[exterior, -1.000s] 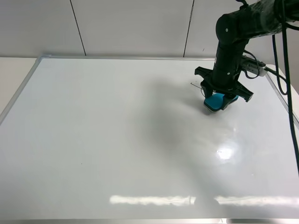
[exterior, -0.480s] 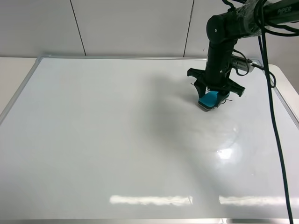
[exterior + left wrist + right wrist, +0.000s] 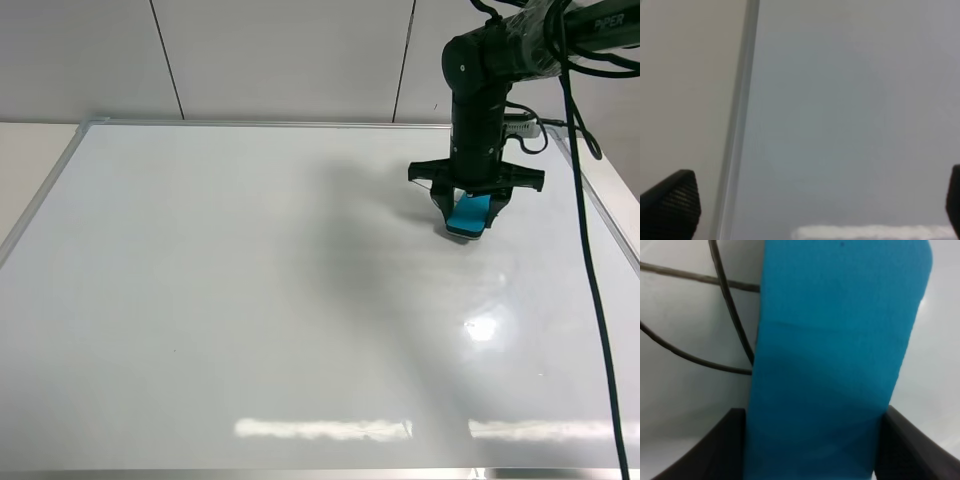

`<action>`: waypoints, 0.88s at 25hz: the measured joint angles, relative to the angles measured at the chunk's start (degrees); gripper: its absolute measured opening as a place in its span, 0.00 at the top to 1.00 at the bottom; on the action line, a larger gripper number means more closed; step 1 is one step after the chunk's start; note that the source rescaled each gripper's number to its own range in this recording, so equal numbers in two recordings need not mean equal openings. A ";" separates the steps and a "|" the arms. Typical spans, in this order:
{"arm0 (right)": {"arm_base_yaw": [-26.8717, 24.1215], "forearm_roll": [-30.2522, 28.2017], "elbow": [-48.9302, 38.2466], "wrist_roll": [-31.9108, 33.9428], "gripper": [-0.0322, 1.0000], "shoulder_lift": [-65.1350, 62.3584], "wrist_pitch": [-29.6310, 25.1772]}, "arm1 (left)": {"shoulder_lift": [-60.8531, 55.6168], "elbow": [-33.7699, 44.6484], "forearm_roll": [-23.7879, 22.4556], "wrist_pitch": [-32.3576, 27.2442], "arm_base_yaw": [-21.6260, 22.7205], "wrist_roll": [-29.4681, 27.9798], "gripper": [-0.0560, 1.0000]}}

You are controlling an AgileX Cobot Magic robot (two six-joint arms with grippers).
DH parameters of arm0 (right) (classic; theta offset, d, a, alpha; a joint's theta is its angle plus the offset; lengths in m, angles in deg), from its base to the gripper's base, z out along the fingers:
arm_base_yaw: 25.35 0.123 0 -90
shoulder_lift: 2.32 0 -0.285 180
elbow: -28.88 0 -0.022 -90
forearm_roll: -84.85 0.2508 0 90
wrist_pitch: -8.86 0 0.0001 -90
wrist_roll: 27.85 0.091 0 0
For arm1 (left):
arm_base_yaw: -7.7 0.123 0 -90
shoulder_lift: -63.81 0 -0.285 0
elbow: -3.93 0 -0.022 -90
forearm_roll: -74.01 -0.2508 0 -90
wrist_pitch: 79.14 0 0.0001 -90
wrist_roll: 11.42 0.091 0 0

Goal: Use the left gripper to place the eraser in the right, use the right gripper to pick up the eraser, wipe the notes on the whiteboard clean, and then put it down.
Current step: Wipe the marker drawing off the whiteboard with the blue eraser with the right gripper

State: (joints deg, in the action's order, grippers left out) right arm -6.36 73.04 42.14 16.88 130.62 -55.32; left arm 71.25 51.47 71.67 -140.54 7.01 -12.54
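Note:
The whiteboard (image 3: 250, 300) fills the exterior high view, with a thin silver frame. My right gripper (image 3: 470, 208) stands over its far right part, pointing down, shut on the teal eraser (image 3: 468, 216), which is pressed on the board. In the right wrist view the eraser (image 3: 840, 355) sits between dark fingers (image 3: 715, 450). The notes (image 3: 725, 310), thin black marker lines, lie just beside it. In the high view the notes are mostly hidden under the gripper. My left gripper (image 3: 810, 210) is open and empty above the board's frame (image 3: 737, 130); it is out of the high view.
Cream table (image 3: 25, 150) lies left of the board, also seen in the left wrist view (image 3: 685, 90). Black cables (image 3: 592, 260) hang over the board's right edge. A panelled wall (image 3: 280, 60) stands behind. Light glare (image 3: 482, 327) marks the board.
The right gripper slid the eraser left over the board, then back right, turning its wrist. The thin line seen beside the gripper earlier still shows.

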 joint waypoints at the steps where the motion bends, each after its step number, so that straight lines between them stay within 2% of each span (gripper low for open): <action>1: 0.00 0.00 0.00 -0.04 0.96 0.00 0.05 | 0.00 0.00 0.00 0.00 0.00 0.00 0.00; 9: 0.00 0.05 0.00 -0.39 0.96 0.00 2.70 | 0.00 0.00 0.00 0.00 0.00 0.00 0.00; 17: 0.00 -0.31 0.04 -0.74 0.96 0.00 3.10 | 0.00 0.00 0.00 0.00 0.00 0.00 0.00; 22: 0.00 -1.02 0.04 -8.45 0.96 0.00 7.02 | 0.00 0.00 0.00 0.00 0.00 0.00 0.00</action>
State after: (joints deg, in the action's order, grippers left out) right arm -6.36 72.02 42.19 8.43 130.62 -48.30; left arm 71.25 51.47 71.67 -140.54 7.01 -12.54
